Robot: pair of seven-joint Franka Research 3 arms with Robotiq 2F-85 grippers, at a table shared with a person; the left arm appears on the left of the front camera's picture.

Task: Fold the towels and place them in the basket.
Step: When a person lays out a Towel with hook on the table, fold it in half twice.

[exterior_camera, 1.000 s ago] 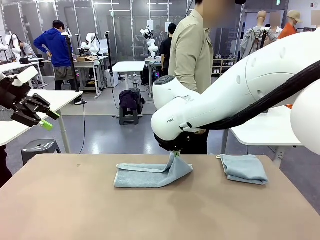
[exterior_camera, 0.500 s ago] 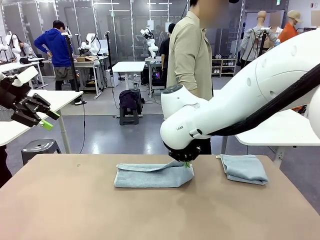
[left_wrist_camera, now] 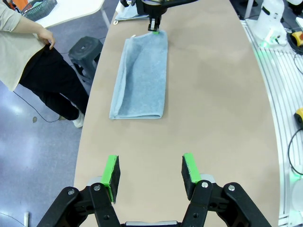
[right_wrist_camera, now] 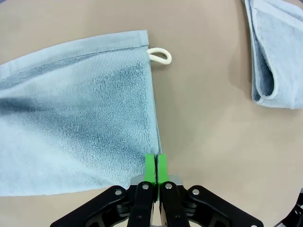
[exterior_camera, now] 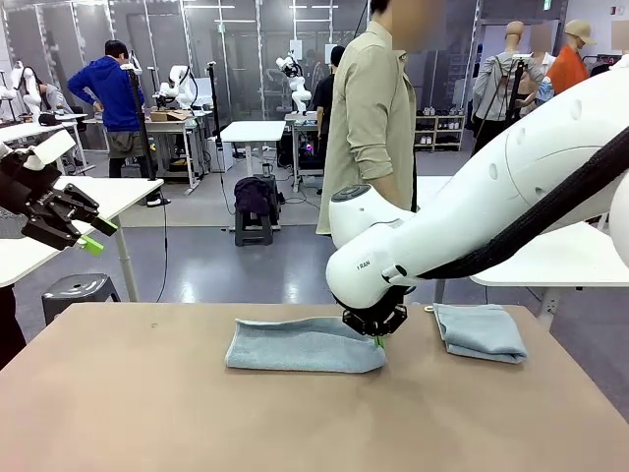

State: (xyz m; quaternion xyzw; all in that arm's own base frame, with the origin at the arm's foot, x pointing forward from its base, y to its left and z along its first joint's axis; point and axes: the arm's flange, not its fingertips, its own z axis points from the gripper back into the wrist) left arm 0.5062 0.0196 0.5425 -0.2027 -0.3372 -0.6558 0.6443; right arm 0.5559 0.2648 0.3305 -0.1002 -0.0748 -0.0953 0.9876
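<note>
A light blue-grey towel (exterior_camera: pixel 305 346) lies folded in a long strip at the middle of the table. My right gripper (exterior_camera: pixel 378 339) is down at its right end. In the right wrist view the green pads (right_wrist_camera: pixel 150 168) are pressed together on the towel's (right_wrist_camera: pixel 80 118) near corner, and its white loop (right_wrist_camera: pixel 160 56) lies on the far corner. A second folded towel (exterior_camera: pixel 480 331) sits to the right, also seen from the right wrist (right_wrist_camera: pixel 279 52). My left gripper (exterior_camera: pixel 84 234) hangs high at the left, open (left_wrist_camera: pixel 150 172), looking down on the towel (left_wrist_camera: pixel 140 78). What looks like the dark mesh basket (left_wrist_camera: pixel 40 7) sits on a white side table.
A person in a beige shirt (exterior_camera: pixel 373 108) stands at the far side of the table, with one hand (left_wrist_camera: pixel 46 37) at their side. The tan table (exterior_camera: pixel 147 413) has free room in front and to the left of the towels.
My right gripper moved right and down, drawing the towel's raised end out and laying it flat. The left arm has stayed still.
</note>
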